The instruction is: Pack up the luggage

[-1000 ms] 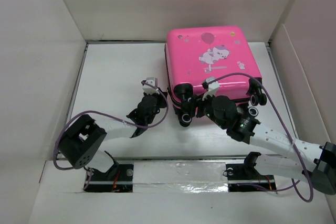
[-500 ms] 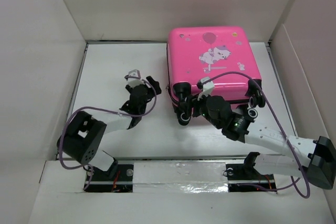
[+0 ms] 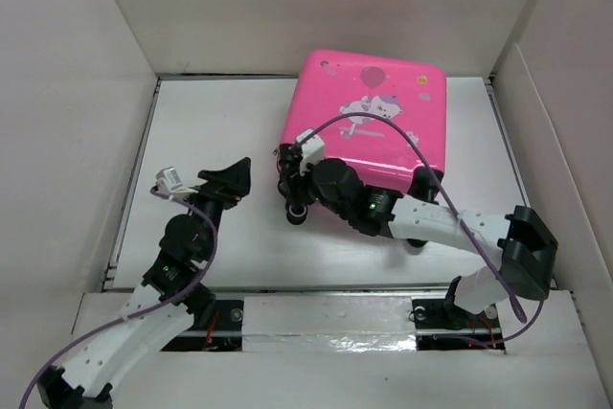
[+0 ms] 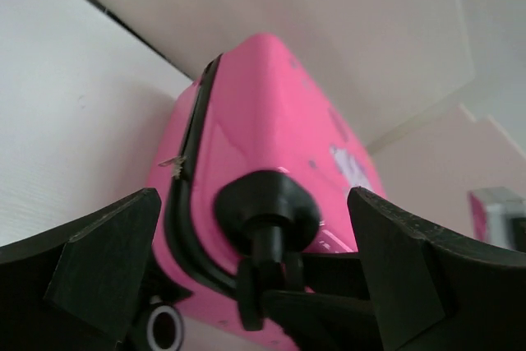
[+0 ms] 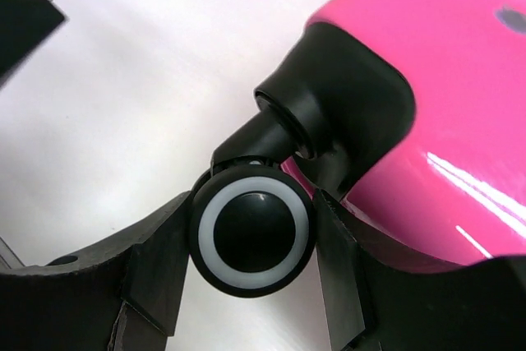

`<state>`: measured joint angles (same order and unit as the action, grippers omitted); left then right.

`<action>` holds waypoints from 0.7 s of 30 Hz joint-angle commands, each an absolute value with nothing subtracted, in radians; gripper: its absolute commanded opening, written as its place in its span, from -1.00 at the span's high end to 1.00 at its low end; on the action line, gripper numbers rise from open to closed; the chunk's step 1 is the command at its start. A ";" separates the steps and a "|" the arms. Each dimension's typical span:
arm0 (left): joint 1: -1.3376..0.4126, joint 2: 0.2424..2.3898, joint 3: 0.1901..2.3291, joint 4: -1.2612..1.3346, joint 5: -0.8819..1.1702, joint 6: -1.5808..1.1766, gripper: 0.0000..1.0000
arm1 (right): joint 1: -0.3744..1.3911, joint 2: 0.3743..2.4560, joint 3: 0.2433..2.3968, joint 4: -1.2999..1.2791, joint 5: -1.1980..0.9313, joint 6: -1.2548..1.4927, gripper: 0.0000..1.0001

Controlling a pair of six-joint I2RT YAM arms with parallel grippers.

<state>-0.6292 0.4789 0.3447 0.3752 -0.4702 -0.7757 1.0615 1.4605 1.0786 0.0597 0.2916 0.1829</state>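
Top external, glossy pink luggage (image 3: 374,131) — right end effector (image 5: 246,269) clamps its caster (image 5: 251,232), left end effector (image 4: 263,265) wide.

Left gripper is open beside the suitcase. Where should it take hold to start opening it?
Probably what looks like the zipper pull on the left side wall, approached from the left, low and level. The suitcase lies flat and closed, so that seam faces the left gripper; the shell looks too thick to span.

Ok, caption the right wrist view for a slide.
Right tool clamped on a black, white-ringed wheel of the pink luggage, above the white table.
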 commanded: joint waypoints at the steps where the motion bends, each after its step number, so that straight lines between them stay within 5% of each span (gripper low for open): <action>1: -0.646 0.352 0.423 0.142 -0.491 -0.779 -0.98 | 1.235 1.491 1.233 0.181 0.139 0.181 1.00; 2: -0.646 0.304 0.437 0.118 -0.492 -0.781 -0.98 | 1.247 1.499 1.261 0.176 0.176 0.173 0.94; 5: -0.655 0.247 0.500 0.055 -0.459 -0.790 -0.98 | 1.276 1.491 1.273 0.144 0.262 0.173 0.08; 6: -0.655 0.241 0.518 0.046 -0.450 -0.785 -0.98 | 1.276 1.479 1.267 0.124 0.282 0.173 -0.33; 8: -0.655 0.233 0.583 0.015 -0.425 -0.755 -0.98 | 1.285 1.419 1.255 0.098 0.343 0.176 -0.89; 9: -0.655 0.235 0.604 0.005 -0.419 -0.749 -0.98 | 1.285 1.395 1.238 0.071 0.369 0.178 -1.00; 21: -0.655 0.219 0.741 -0.124 -0.351 -0.576 -0.98 | 1.243 0.627 0.908 -0.238 0.891 0.230 -1.00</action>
